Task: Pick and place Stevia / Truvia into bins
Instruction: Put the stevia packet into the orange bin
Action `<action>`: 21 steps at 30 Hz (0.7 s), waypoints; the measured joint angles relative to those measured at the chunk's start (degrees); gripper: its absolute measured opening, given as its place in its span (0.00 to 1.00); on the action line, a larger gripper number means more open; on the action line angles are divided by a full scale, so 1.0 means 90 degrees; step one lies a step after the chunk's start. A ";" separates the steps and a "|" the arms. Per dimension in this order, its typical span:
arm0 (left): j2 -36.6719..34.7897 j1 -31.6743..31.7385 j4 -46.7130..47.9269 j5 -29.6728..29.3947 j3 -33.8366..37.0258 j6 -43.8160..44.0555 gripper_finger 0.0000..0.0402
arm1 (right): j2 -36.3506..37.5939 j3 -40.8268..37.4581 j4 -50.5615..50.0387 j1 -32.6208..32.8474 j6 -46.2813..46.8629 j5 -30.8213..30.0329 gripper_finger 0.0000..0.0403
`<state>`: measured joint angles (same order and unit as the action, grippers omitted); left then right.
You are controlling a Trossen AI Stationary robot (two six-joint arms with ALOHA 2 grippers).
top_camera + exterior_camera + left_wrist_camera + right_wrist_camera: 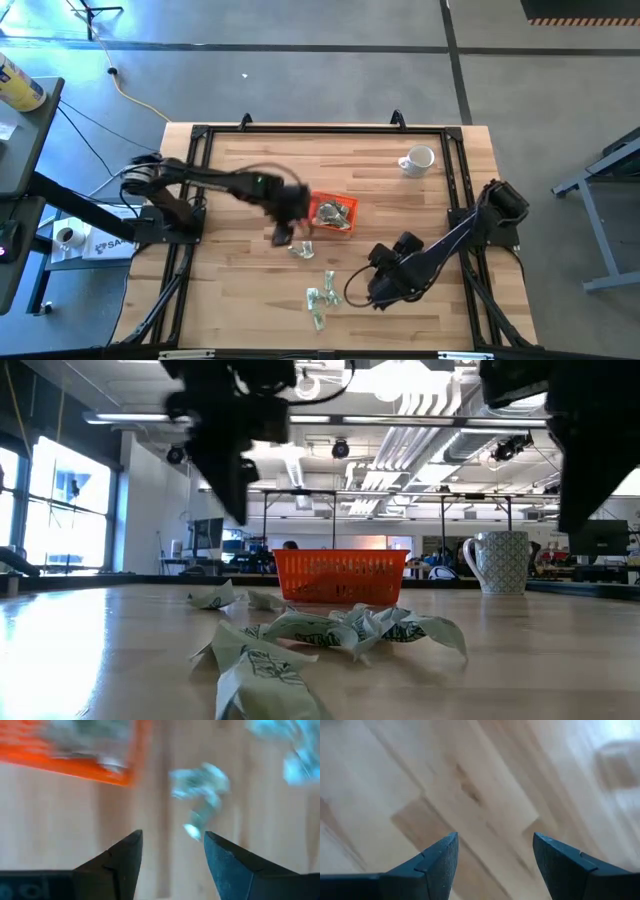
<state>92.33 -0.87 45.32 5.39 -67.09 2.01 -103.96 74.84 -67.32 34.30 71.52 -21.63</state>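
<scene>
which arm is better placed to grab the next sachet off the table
Left, probably. The left gripper is open beside the tray, with a loose sachet just past its fingertips. The right gripper, also open, sees only bare table, though the sachet pile is near.

Orange tray [333, 214]; pale green-white sachets [318, 303]; white mug [418, 160], possibly patterned.

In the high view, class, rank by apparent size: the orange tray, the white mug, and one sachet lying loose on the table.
1. The orange tray, clearly the largest.
2. The white mug, smaller than the tray.
3. One loose sachet, smallest, though crumpled, so its outline is unsure.
</scene>
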 joint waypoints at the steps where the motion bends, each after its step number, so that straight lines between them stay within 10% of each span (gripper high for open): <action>1: -0.0062 -0.0189 -0.0063 -0.0002 0.0138 -0.0125 0.61 | 0.0028 -0.0043 0.0061 -0.0059 -0.0073 -0.0084 0.61; 21: 0.0706 -0.1201 -0.2728 -0.0311 0.1384 -0.0524 0.55 | 0.0051 -0.0256 0.0783 -0.0733 -0.1170 0.0129 0.61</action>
<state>98.69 -11.68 20.76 2.58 -54.63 -2.71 -103.50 72.53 -60.27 27.70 60.99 -20.47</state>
